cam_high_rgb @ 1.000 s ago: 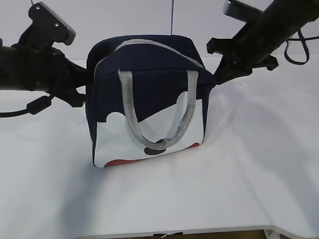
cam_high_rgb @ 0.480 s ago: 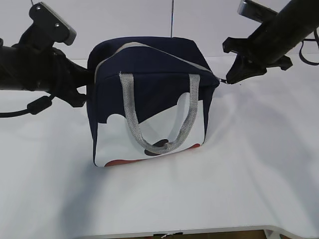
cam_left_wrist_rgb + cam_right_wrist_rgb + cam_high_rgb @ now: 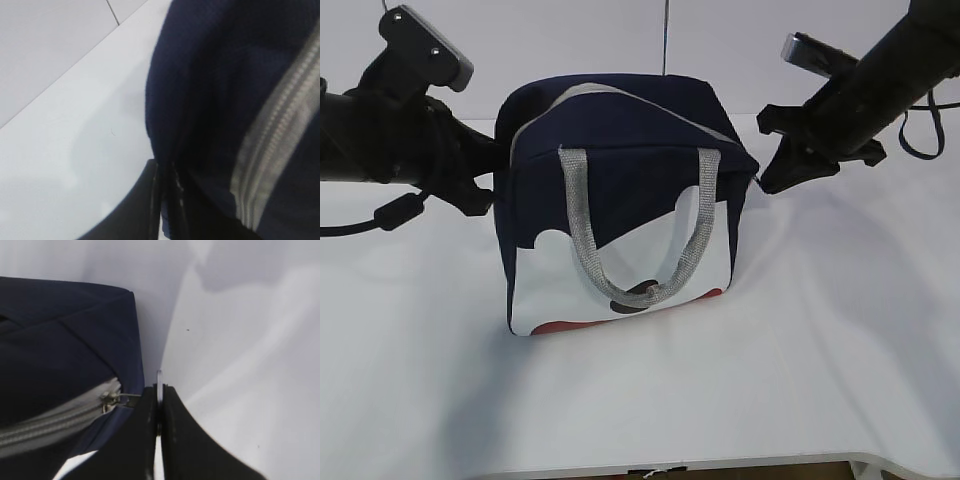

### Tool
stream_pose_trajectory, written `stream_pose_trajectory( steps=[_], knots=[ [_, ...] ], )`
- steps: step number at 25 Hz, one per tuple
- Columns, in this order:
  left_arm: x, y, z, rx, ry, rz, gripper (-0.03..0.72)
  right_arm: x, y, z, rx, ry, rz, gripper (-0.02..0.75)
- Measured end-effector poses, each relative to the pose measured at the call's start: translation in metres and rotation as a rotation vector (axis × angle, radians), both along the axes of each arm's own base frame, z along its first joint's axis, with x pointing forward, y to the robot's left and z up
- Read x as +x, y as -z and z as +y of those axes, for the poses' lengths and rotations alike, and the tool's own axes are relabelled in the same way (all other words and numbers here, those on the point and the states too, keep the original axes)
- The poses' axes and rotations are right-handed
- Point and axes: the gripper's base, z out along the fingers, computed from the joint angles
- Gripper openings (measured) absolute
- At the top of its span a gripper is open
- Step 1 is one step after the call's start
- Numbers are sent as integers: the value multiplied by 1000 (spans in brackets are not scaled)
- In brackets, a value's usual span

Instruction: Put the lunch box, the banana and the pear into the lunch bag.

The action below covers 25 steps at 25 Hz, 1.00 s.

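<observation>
From the exterior view, the lunch bag (image 3: 625, 200) stands upright on the white table (image 3: 840, 340) between my two arms, its printed white, red and black side and its grey handles (image 3: 638, 225) facing the camera; my left gripper (image 3: 485, 185) presses against the bag's near side wall, and my right gripper (image 3: 767, 178) sits just off the bag's opposite upper corner. In my left wrist view, my fingers (image 3: 150, 200) are pinched together on a fold of the bag's navy fabric directly ahead of them, with the grey zipper (image 3: 280, 130) running diagonally to their right. In my right wrist view, my fingers (image 3: 145, 430) are clamped flat on the metal ring pull (image 3: 159, 385), and the zipper's closed teeth run away to the left of my fingertips along the bag's edge.
</observation>
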Motion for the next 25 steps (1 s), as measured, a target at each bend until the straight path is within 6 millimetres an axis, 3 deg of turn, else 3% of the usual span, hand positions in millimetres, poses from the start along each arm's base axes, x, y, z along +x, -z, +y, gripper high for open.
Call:
stream_pose_trajectory(
  steps=[10, 22, 25],
  knots=[
    [0, 0, 0, 2, -3, 0, -16, 7, 23, 4, 30, -73, 11, 18],
    [0, 0, 0, 3, -5, 0, -17, 3, 21, 6, 33, -153, 32, 18],
    [0, 0, 1, 4, -6, 0, -16, 3, 18, 6, 24, -200, 21, 58]
  ],
)
